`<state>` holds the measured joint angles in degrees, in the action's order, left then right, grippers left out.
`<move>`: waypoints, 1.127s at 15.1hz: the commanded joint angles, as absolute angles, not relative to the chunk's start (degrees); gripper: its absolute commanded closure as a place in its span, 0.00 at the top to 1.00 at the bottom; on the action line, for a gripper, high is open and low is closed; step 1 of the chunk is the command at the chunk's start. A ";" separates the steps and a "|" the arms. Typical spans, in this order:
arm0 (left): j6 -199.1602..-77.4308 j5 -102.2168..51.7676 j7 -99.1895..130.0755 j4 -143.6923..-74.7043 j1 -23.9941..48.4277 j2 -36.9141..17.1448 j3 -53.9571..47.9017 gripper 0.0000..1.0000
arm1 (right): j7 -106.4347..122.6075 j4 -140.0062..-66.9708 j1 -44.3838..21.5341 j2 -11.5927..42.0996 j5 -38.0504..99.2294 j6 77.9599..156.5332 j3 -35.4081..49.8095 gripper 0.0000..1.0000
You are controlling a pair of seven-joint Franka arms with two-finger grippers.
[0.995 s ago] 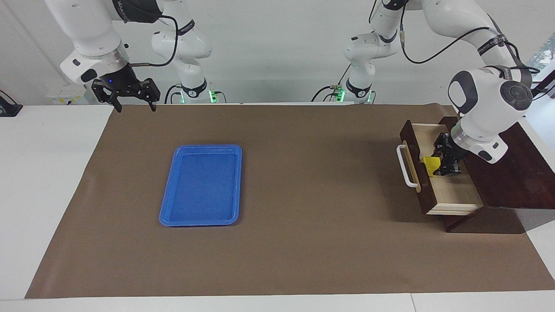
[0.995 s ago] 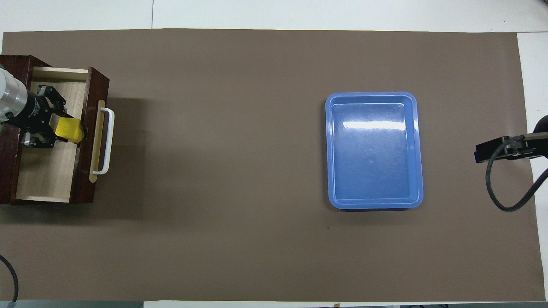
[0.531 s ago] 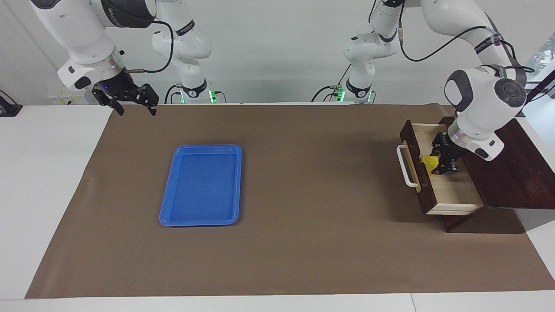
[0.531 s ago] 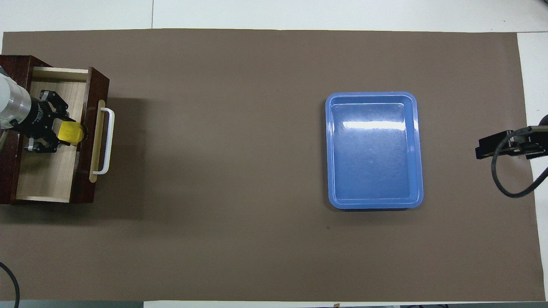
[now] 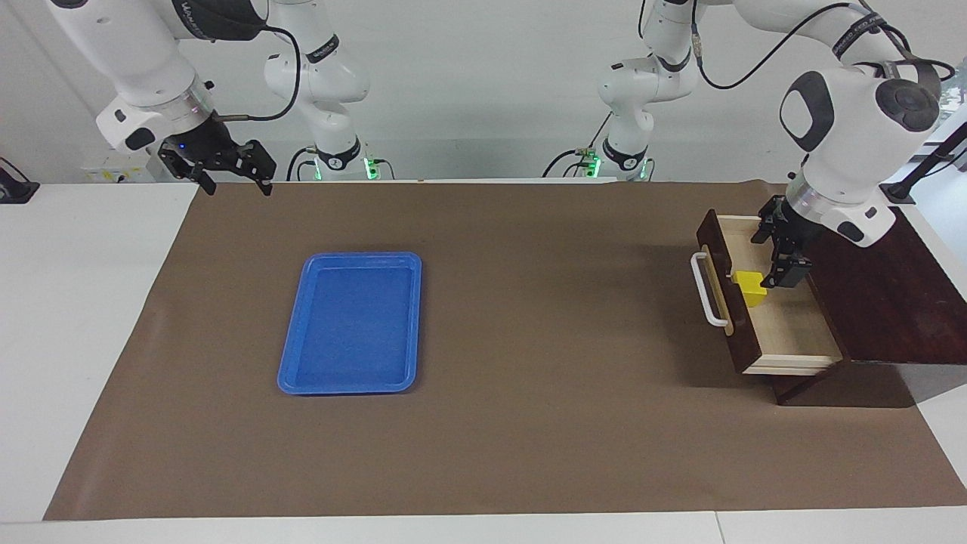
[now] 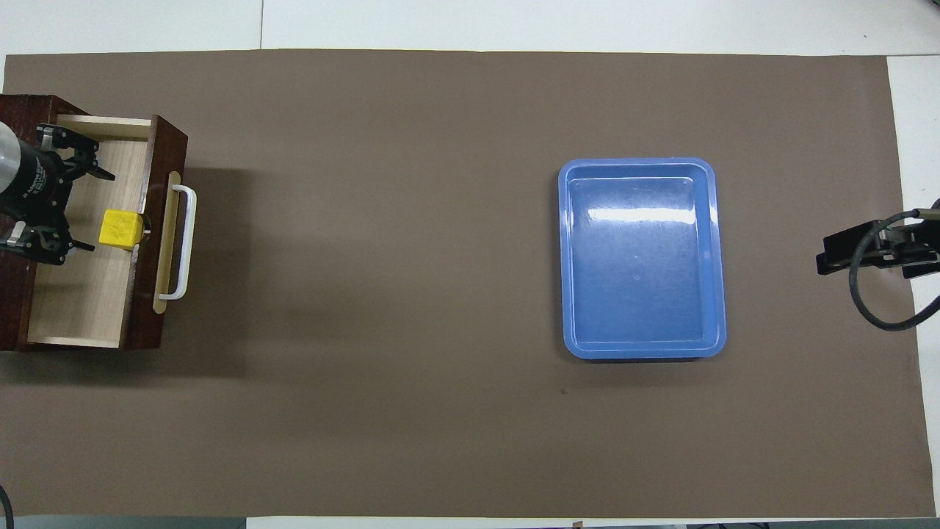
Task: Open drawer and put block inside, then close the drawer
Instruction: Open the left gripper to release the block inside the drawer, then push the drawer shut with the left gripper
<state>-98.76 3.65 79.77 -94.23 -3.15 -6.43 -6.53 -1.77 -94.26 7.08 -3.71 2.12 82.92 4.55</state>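
Observation:
The drawer (image 5: 793,332) stands pulled out of its dark wooden box (image 5: 891,302) at the left arm's end of the table. Its white handle (image 5: 704,291) faces the middle of the table. The yellow block (image 5: 749,287) rests on the drawer's pale floor (image 6: 81,294), just inside the dark front panel (image 6: 158,220). My left gripper (image 5: 774,255) hangs open above the drawer, holding nothing, lifted clear of the block (image 6: 121,228). My right gripper (image 5: 236,187) waits open in the air over the mat's edge at the right arm's end.
A flat blue tray (image 5: 351,325) lies on the brown mat (image 5: 529,415) toward the right arm's end, with nothing in it. White table shows around the mat's edges.
My left gripper opened, let go of the block, and rose back toward the box. The block now sits in the drawer. The right gripper barely shifted.

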 commanded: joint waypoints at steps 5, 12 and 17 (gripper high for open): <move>-104.75 15.89 88.23 -103.51 7.99 -2.56 -6.15 1.00 | -2.37 -94.31 4.39 -3.34 3.25 82.35 1.05 1.00; -112.84 32.16 95.10 -114.95 9.41 -1.50 -6.15 1.00 | -0.89 -93.87 4.39 -3.25 0.62 83.05 1.58 1.00; -115.13 33.39 95.19 -115.84 7.74 -1.67 -5.98 1.00 | 0.09 -94.48 4.57 -3.25 0.35 87.01 1.58 1.00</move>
<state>-113.04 30.97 94.53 -113.04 8.64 -4.15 -6.45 -1.17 -94.29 4.61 -3.32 0.96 85.78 1.59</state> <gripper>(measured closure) 0.000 0.000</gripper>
